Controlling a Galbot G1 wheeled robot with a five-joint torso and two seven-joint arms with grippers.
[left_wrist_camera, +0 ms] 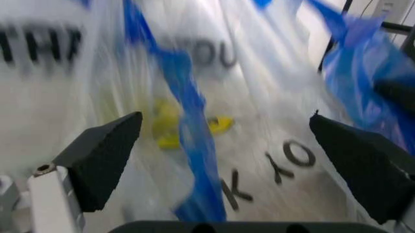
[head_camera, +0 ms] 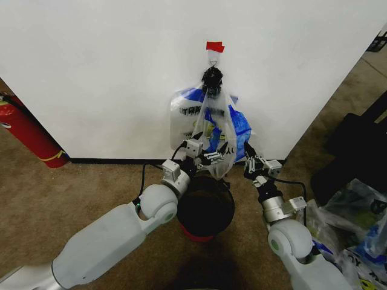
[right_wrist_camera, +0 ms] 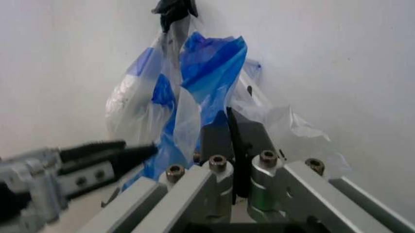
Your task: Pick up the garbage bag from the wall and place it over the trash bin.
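The garbage bag (head_camera: 208, 121) hangs on the white wall (head_camera: 109, 72) from a black clip under a metal hook (head_camera: 213, 57) and a red tape strip (head_camera: 214, 46). It is clear plastic with blue sides and black lettering (left_wrist_camera: 214, 53). My left gripper (head_camera: 211, 156) is at the bag's lower front and open. Its fingers (left_wrist_camera: 104, 155) stand wide apart with the plastic between and beyond them. My right gripper (head_camera: 248, 151) is at the bag's lower right side, its pads (right_wrist_camera: 224, 138) pressed together on the bag's edge (right_wrist_camera: 207, 68). The trash bin (head_camera: 205, 208), dark inside with a red lower body, stands on the floor directly below.
A red fire extinguisher (head_camera: 27, 136) leans against the wall at far left. A large black bag (head_camera: 357, 145) and lumpy clear bags (head_camera: 354, 223) lie at the right. A black baseboard (head_camera: 115, 161) runs along the wall's foot. Brown carpet (head_camera: 72, 193) lies open to the left.
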